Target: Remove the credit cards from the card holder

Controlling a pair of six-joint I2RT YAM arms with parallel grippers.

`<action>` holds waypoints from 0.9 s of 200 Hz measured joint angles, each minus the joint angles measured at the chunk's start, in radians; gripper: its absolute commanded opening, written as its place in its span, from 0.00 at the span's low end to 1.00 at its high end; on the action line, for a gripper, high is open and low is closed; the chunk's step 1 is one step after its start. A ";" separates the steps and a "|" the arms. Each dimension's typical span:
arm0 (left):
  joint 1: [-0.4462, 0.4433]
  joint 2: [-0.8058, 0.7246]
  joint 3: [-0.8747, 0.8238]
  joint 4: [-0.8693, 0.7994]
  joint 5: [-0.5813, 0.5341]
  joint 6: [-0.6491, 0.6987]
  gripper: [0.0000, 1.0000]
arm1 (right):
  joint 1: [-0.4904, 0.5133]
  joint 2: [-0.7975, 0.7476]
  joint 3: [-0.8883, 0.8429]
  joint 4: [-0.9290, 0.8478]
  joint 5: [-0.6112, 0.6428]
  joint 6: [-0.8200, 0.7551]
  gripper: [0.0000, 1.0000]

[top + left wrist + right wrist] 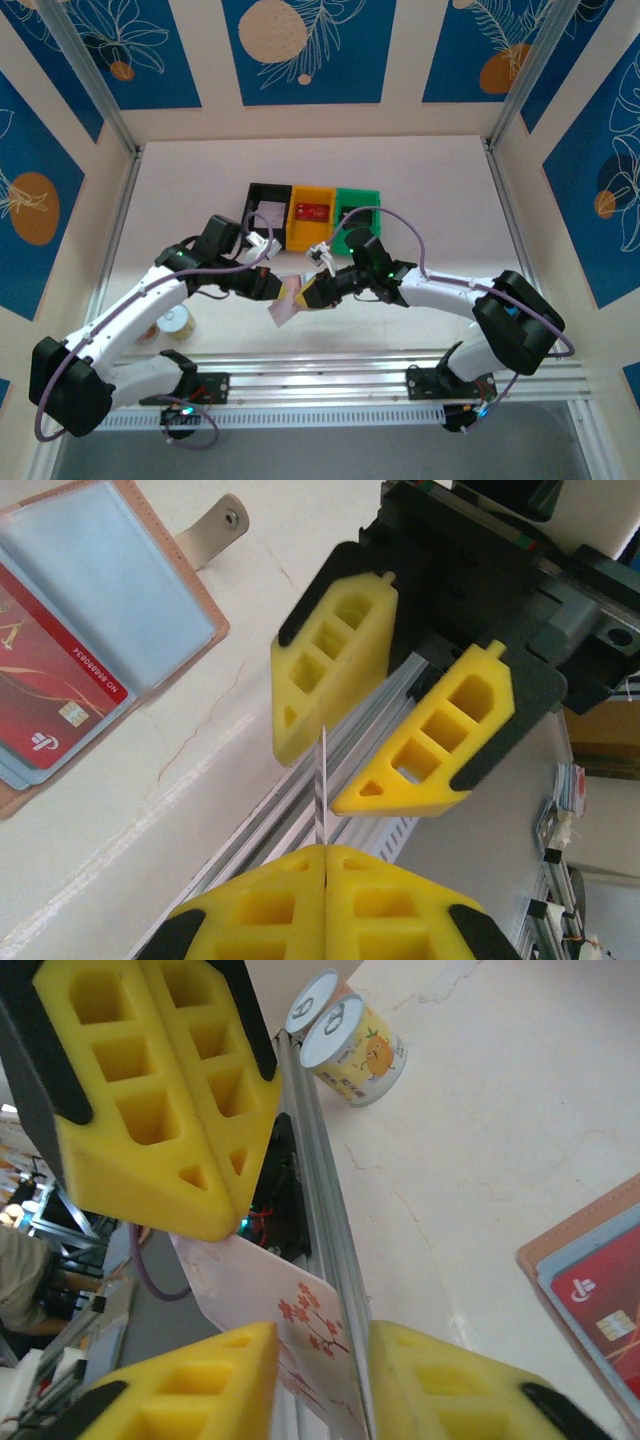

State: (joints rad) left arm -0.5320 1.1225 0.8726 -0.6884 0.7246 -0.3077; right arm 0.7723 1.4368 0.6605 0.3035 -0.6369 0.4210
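Observation:
The tan card holder (200,630) lies open on the table, with a red credit card (50,700) in one of its grey-blue pockets. The right wrist view shows its corner (585,1235) and the same red card (610,1310). My left gripper (325,848) is shut on a white credit card with red blossoms (300,1310), held up off the table (283,308). My right gripper (320,1345) stands astride the card's other end. Its fingers are apart, and a gap shows on the left side of the card. The grippers meet above the table's near half.
Black (268,212), yellow (312,228) and green (357,195) bins stand in a row at the back; the yellow one holds a red card. A small can with an orange picture (355,1050) stands near the left. An aluminium rail (350,375) runs along the near edge.

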 measured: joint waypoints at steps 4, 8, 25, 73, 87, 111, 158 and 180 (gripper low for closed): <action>0.000 0.000 0.000 0.001 0.002 0.000 0.00 | 0.000 0.000 0.000 0.001 0.000 -0.002 0.22; 0.001 0.000 0.000 0.001 0.003 0.000 0.00 | 0.000 0.000 0.000 0.001 -0.004 0.003 0.22; 0.008 0.000 0.000 0.003 0.005 0.000 0.00 | -0.001 0.000 0.000 0.004 -0.019 0.005 0.18; 0.024 -0.007 0.000 0.021 0.007 -0.001 0.00 | -0.018 0.000 -0.005 0.042 -0.073 0.027 0.07; 0.026 -0.011 0.000 0.023 0.007 -0.001 0.00 | -0.021 0.000 -0.007 0.054 -0.085 0.035 0.03; 0.027 -0.017 0.000 0.030 0.007 -0.001 0.00 | -0.027 0.000 -0.012 0.074 -0.098 0.045 0.00; 0.039 -0.066 0.003 0.036 0.006 -0.001 0.40 | -0.055 -0.013 -0.037 0.110 -0.100 0.073 0.00; 0.050 -0.129 0.005 0.038 0.001 -0.022 0.54 | -0.084 -0.036 -0.064 0.123 -0.092 0.092 0.00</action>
State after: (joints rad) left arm -0.4820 0.9936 0.8780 -0.6506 0.7254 -0.3294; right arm 0.6880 1.4010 0.5964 0.4267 -0.7284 0.5133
